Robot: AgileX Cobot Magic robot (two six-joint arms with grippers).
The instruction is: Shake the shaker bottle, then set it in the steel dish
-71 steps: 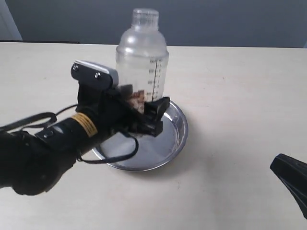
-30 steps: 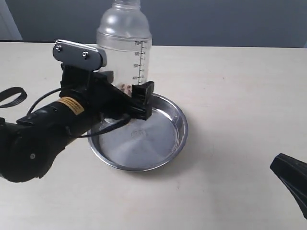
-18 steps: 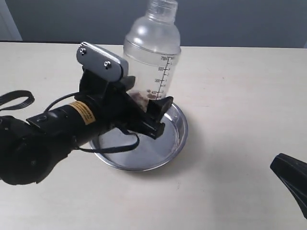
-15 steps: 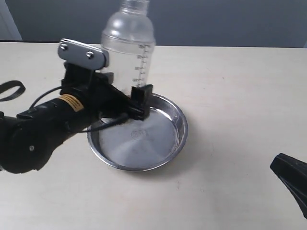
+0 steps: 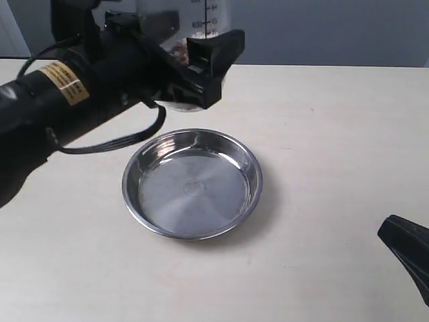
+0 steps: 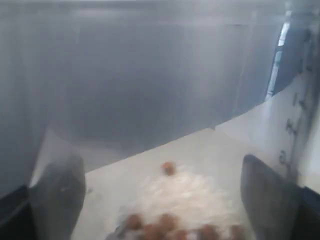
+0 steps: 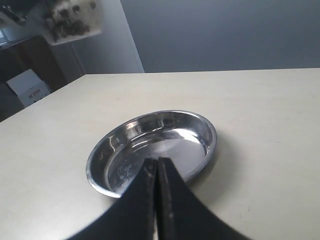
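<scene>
- Bottle (image 5: 209,13) has gone up high, away from the dish (image 5: 192,184); your left gripper (image 5: 188,47) jaws hold it.
- Right gripper (image 7: 156,170) jaws are pressed together, empty.
- You are mid-shake.

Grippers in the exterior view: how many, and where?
2. The left gripper is raised at upper left, holding the shaker bottle; the right gripper sits low at the right edge, partly cut off.

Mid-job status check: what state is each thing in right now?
shaker bottle: gripped, lifted off the table, bits inside.
steel dish: empty, flat on the table.
left gripper: shut on the shaker bottle.
right gripper: shut, holding nothing.
</scene>
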